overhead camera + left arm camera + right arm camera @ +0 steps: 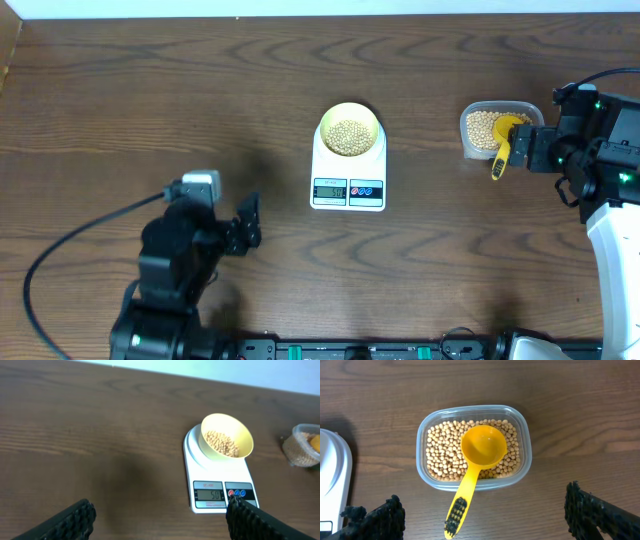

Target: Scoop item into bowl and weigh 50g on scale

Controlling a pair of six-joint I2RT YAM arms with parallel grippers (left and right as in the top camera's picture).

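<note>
The left gripper (249, 222) hovers over the near left of the dark wooden table (150, 100), well apart from everything. Its fingers (75, 520) are spread wide and hold nothing.

At the middle stands the white digital kitchen scale (348, 172), with the pale yellow bowl (375, 125) sitting on its far platform. A shallow heap of soybeans (349, 137) lies in the bowl, and the display (216, 494) reads 50, so the weighing looks complete.

To the right, well apart from the scale, is the clear plastic tub (465, 130) holding the rest of the beans. The yellow scoop (480, 450) lies in it empty, cup up on the beans, with its handle slanting over the near rim. The right gripper (485, 517) hangs well above the tub with its fingers released wide, touching neither the scoop nor the tub.

The beans are likely hard, dry and smooth. Each is light, but they roll and scatter readily, so fingers would pinch them poorly and the scoop is the way to move them. The scoop looks like stiff, light plastic, and the black ribbed patch at the handle's end is the surest hold. The bowl seems light and slick and could slide on the platform if nudged, so it is best taken by its rim.
</note>
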